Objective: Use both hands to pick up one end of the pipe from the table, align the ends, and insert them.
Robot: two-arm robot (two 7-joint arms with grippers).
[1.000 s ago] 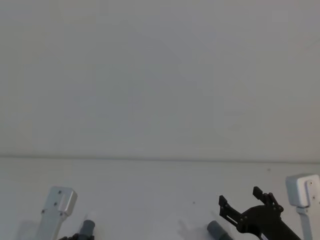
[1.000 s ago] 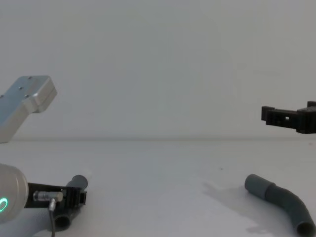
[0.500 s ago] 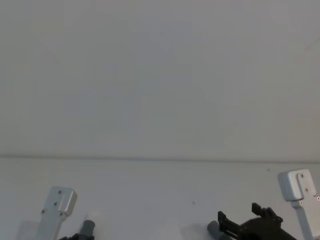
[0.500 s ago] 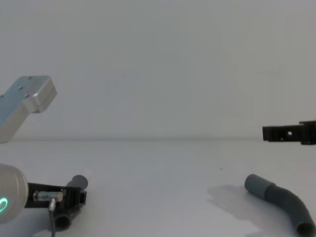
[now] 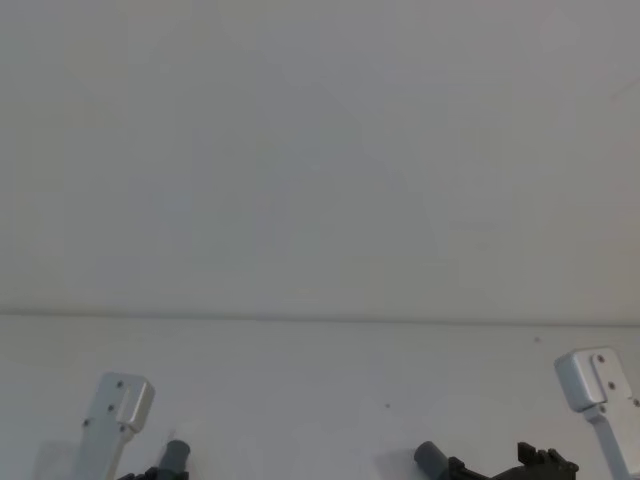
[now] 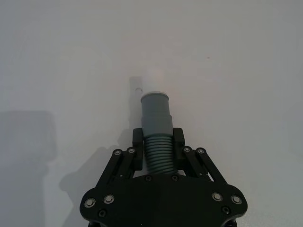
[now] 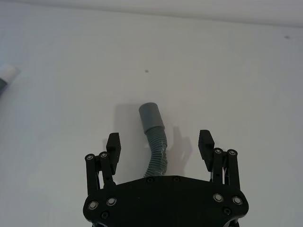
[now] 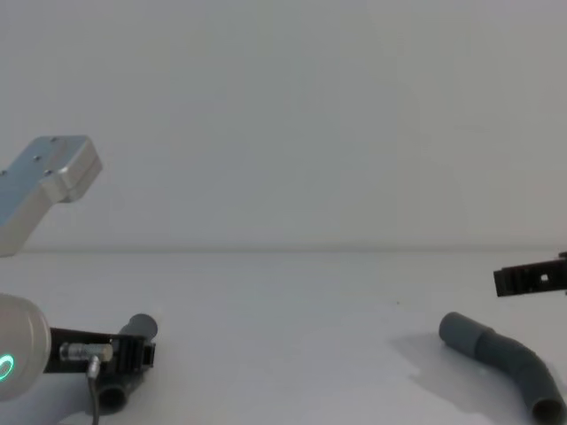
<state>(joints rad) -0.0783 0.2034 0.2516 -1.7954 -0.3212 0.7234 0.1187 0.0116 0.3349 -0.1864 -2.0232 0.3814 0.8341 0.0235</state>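
On the table (image 8: 283, 345) lie two bent dark-grey pipe pieces. My left gripper (image 6: 157, 144) is shut on the ribbed stretch of the left pipe piece (image 6: 156, 113), low on the table (image 8: 135, 352); its grey collar end points away. The right pipe piece (image 8: 500, 359) rests on the table, its collar mouth (image 7: 150, 115) toward the middle. My right gripper (image 7: 159, 142) is open and hovers just above this piece, one finger to each side of the ribbed stretch (image 7: 156, 151). In the chest view its fingers (image 8: 532, 279) hang a little above the pipe.
The silver links of both arms rise at the left (image 5: 120, 405) and right (image 5: 590, 380) near the table's front. Plain white table surface stretches between the two pipe pieces (image 8: 292, 372) and behind them up to a pale wall.
My right gripper has come down and drawn back toward the right pipe piece, its fingers now close over it. The left gripper and both pipe pieces have stayed put.
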